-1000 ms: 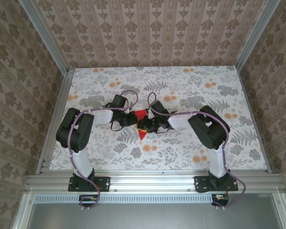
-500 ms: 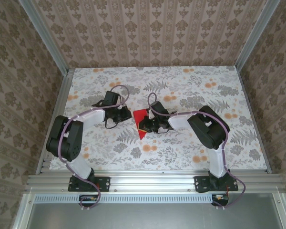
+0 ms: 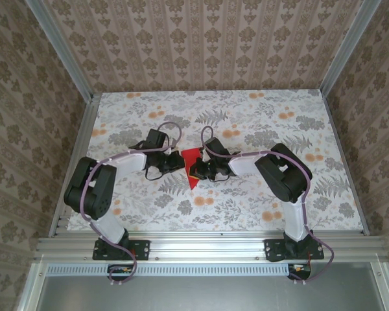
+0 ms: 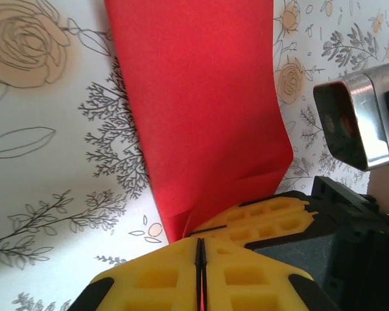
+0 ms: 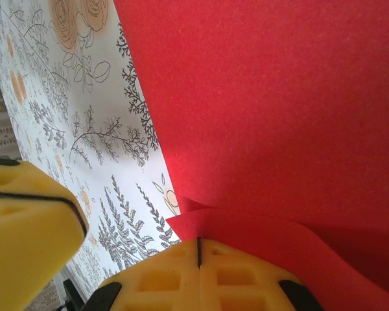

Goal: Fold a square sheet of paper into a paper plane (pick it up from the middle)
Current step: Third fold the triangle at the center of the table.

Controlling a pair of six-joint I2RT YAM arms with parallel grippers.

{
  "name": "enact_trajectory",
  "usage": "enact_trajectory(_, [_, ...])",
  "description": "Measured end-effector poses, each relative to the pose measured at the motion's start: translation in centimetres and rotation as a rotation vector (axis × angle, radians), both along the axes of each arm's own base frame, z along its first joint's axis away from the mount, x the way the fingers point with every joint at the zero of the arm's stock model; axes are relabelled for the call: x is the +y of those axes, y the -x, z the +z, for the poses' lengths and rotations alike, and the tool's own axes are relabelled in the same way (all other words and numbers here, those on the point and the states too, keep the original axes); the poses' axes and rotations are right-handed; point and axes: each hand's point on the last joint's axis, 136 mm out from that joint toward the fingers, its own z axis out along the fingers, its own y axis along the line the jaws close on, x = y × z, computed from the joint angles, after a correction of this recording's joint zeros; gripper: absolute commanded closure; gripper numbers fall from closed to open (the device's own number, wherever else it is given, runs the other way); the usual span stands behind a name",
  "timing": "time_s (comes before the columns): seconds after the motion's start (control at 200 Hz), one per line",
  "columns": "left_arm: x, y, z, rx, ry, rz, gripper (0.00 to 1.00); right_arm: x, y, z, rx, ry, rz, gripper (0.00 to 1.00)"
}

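The square sheet of paper [image 3: 192,156], bright red and partly folded to a point toward the near edge, lies mid-table between both grippers. My right gripper [image 3: 195,170] rests on its right side, shut on a raised flap of the paper [image 5: 259,227] that curls up to its yellow fingertips [image 5: 199,249]. My left gripper [image 3: 178,162] is shut, holds nothing, and its tips [image 4: 199,249] are at the paper's [image 4: 194,97] left edge. The right gripper's yellow finger [image 4: 262,217] lies just beside the left one's tips. The left gripper's finger [image 5: 26,227] shows at the left of the right wrist view.
The floral table [image 3: 259,201] stretches on all sides of the paper. Aluminium rails [image 3: 201,245] run along the near edge and the sides, with patterned walls behind. The right wrist's metal camera housing [image 4: 356,123] hangs close to the left fingers.
My left arm swung away to the left, then came back to the paper's left edge, shut throughout. My right gripper closed on the paper's flap without shifting place.
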Motion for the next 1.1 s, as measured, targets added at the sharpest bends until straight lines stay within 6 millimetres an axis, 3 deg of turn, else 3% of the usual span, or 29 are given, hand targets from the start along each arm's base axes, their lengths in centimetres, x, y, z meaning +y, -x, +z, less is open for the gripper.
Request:
enact_trajectory(0.23, [-1.1,1.0,-1.9,0.051,-0.019,-0.040,0.95,0.0,0.0,0.0,0.000,0.000,0.000,1.00])
enact_trajectory(1.1, [-1.1,0.3,-3.3,0.082,-0.083,-0.027,1.00,-0.1,-0.1,0.0,-0.001,0.002,-0.004,1.00])
